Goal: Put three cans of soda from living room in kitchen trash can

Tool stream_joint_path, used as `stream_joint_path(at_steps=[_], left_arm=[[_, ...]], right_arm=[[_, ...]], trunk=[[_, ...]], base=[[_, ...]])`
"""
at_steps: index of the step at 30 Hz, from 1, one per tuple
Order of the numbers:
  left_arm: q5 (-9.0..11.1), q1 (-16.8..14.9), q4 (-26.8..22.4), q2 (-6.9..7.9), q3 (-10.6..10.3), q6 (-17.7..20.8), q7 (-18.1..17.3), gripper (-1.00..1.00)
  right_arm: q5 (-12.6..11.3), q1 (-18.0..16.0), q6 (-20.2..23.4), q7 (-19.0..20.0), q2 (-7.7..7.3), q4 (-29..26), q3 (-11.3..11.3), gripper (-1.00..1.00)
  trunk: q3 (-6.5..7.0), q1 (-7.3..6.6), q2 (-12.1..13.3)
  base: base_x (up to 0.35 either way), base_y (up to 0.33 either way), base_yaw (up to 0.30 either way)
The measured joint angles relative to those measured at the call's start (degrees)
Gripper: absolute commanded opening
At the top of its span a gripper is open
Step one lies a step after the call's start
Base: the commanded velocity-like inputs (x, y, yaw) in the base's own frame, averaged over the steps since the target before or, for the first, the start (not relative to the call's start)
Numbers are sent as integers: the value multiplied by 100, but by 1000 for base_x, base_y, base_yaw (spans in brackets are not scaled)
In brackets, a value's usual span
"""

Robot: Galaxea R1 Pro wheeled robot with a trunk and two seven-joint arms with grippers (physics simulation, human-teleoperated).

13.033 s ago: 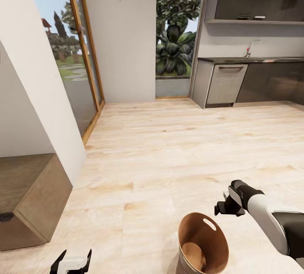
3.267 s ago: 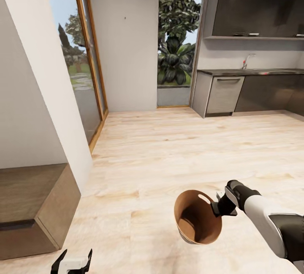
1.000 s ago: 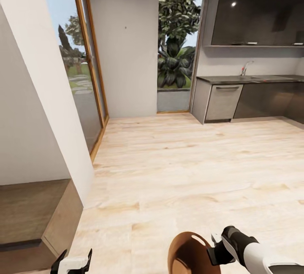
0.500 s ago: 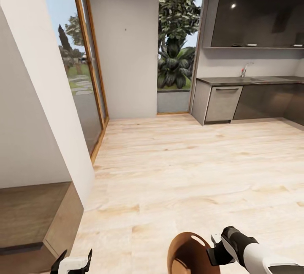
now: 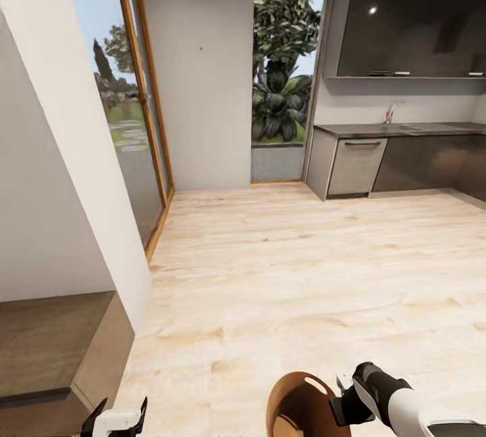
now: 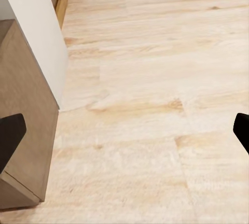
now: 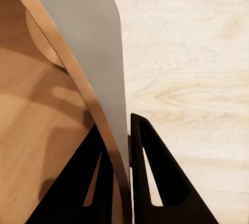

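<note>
Carrying the tash can (image 5: 297,406) across the kitchen floor (image 5: 304,268).

On your left, the wooden cabinet (image 5: 47,349) sits by the white wall, and your left gripper (image 5: 116,420) hangs low with its fingers (image 6: 11,133) spread wide and nothing in them. In the middle is bare floor. On your right, the right gripper (image 5: 344,402) has its fingers (image 7: 150,182) pinched on the bin's rim, one inside and one outside, so the bin rides along tipped. No soda cans can be seen inside. The dark worktop (image 5: 398,129) is far off at the right.

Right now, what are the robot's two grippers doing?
Left gripper: open, holding nothing.
Right gripper: shut on the trash can wall.
</note>
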Motion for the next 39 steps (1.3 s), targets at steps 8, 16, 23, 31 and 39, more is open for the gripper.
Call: stream_joint_path(at_steps=[8,16,23,31,39], left_arm=[[-6,-3,0,-1,0,-1,-5,100],[-2,-3,-4,-1,0,4,-5,100],[-1,2,-11,-1,0,0,-7,100],[2,4,-22,-1,0,-1,-14,100],[3,5,-23,-1,0,-1,-14,100]], right_arm=[[25,1,-5,-9,-4,-5,20,-100],[36,4,-52,-12,1,-4,34,-100],[-13,9,-346,-10,38,32,-17,-100],[-9,9,-390,-12,46,38,-2,-100],[-7,33,-388,-48,96,46,48,-100]], trunk=[[0,0,0],[0,0,0],[0,0,0],[-4,0,0],[-5,0,0]], base=[[-289,18,0],[-228,54,28],[-22,6,209],[-1,0,118],[0,0,63]])
